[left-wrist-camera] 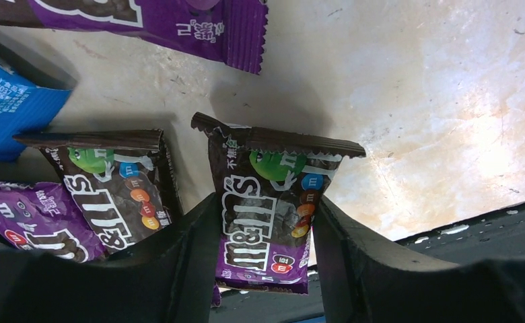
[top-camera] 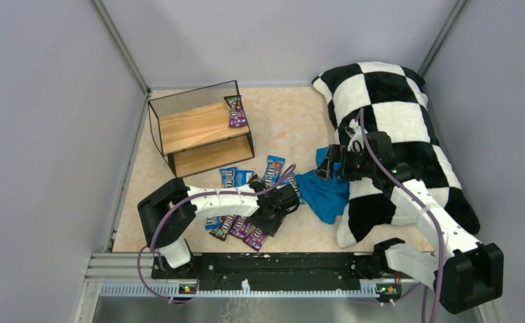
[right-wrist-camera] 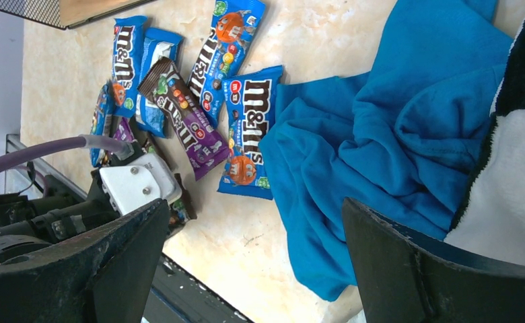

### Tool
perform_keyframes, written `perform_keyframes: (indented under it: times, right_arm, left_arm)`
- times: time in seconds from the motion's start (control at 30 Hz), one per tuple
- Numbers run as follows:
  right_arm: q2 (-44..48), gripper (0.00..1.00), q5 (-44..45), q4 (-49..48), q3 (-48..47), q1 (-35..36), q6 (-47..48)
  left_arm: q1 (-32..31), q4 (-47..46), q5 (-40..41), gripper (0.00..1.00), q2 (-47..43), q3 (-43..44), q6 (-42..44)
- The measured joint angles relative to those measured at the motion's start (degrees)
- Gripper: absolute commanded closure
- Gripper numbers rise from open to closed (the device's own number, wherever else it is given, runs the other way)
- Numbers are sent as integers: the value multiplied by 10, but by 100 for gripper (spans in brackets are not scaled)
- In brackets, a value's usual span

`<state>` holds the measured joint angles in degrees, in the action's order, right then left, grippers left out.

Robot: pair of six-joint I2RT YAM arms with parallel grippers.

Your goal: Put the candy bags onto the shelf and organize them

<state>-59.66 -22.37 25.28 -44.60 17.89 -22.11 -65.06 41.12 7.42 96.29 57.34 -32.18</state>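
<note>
My left gripper (left-wrist-camera: 263, 252) is part open around a dark brown and purple candy bag (left-wrist-camera: 273, 202), which stands up between the fingers over the table. In the top view the left gripper (top-camera: 278, 207) is near the front, beside several purple bags (top-camera: 243, 230). Blue bags (top-camera: 236, 177) lie behind it. One purple bag (top-camera: 236, 111) lies on the top board of the shelf (top-camera: 192, 128) at the back left. My right gripper (top-camera: 332, 163) is open and empty above the blue cloth; in its wrist view (right-wrist-camera: 246, 269) blue bags (right-wrist-camera: 246, 128) and a brown bag (right-wrist-camera: 182, 114) lie ahead.
A blue cloth (top-camera: 324, 192) lies crumpled at mid-table, touching a blue bag. A large black-and-white checkered pillow (top-camera: 388, 114) fills the right side. Grey walls enclose the table. The black base rail (top-camera: 273, 269) runs along the front edge.
</note>
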Motion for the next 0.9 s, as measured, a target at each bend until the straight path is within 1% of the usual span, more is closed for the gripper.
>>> perform_keyframes:
  times: [0.33, 0.5, 0.63, 0.77, 0.9]
  right_arm:
    - [0, 1, 0, 0, 0, 0, 0]
    - [0, 1, 0, 0, 2, 0, 0]
    - [0, 1, 0, -1, 4, 0, 0]
    - [0, 1, 0, -2, 4, 0, 0]
    - [0, 1, 0, -2, 4, 0, 0]
  left_arm:
    - [0, 24, 22, 49, -12, 23, -20]
    - [0, 50, 47, 51, -46, 52, -25]
    - [5, 81, 81, 51, -84, 95, -26]
    - [27, 114, 120, 51, -131, 145, -24]
    - [87, 134, 156, 53, -193, 189, -4]
